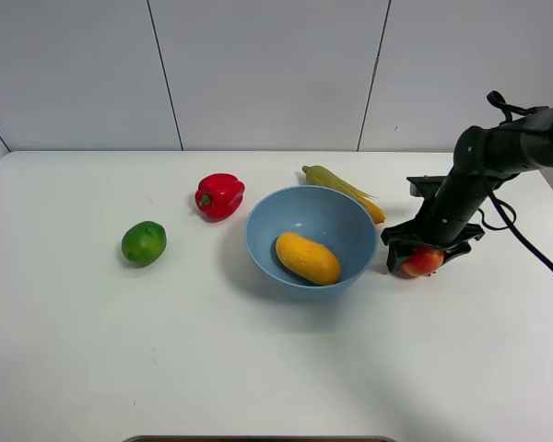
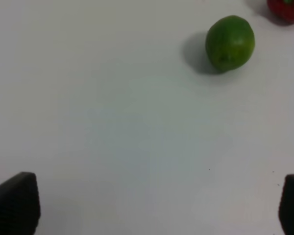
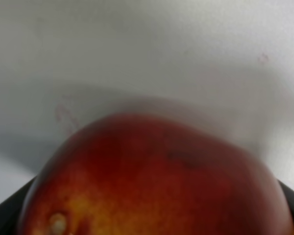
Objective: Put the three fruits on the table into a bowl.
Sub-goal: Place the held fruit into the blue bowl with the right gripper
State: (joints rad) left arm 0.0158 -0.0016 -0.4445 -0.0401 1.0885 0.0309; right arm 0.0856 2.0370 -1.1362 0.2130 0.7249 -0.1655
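Right tool (image 1: 426, 256) clasps the red apple (image 1: 422, 265) low at the bench (image 1: 442, 359). The blue bowl (image 1: 315, 210) sits just beside it, toward the bench's middle

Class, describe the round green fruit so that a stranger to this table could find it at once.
On the white table, find the light-blue bowl near the middle. Left of it in the high view, beyond the red bell pepper, the green fruit sits alone. It is the only round, all-green thing; the corn cob behind the bowl is long and partly yellow.
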